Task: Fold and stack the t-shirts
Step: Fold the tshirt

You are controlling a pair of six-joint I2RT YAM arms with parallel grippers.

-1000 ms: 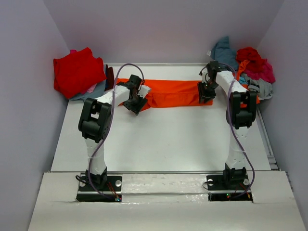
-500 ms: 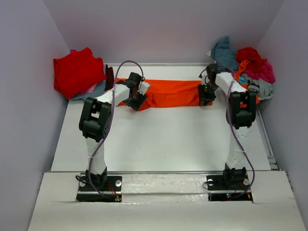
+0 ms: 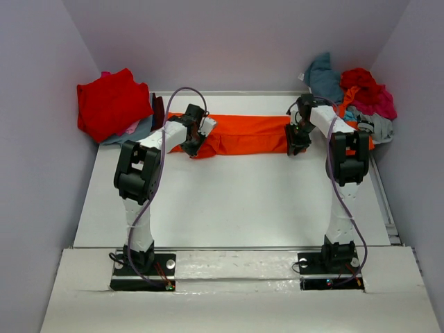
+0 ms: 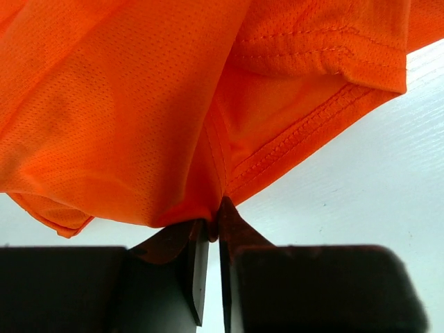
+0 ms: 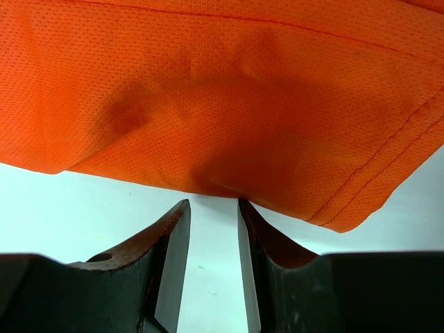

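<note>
Since the earlier frame, the left gripper (image 3: 192, 141) has stayed at the left end of the orange t-shirt (image 3: 246, 134). The shirt lies as a long folded band across the far side. Its mesh looks soft and light, so it is best taken at the hems. Only the left wrist view shows those jaws nipped on a hem fold. The right gripper (image 5: 214, 208) jaws stand narrowly apart, seemingly empty.

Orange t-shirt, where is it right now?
In the top view, the orange t-shirt lies stretched across the far middle of the table, between the left gripper and the right gripper.
</note>
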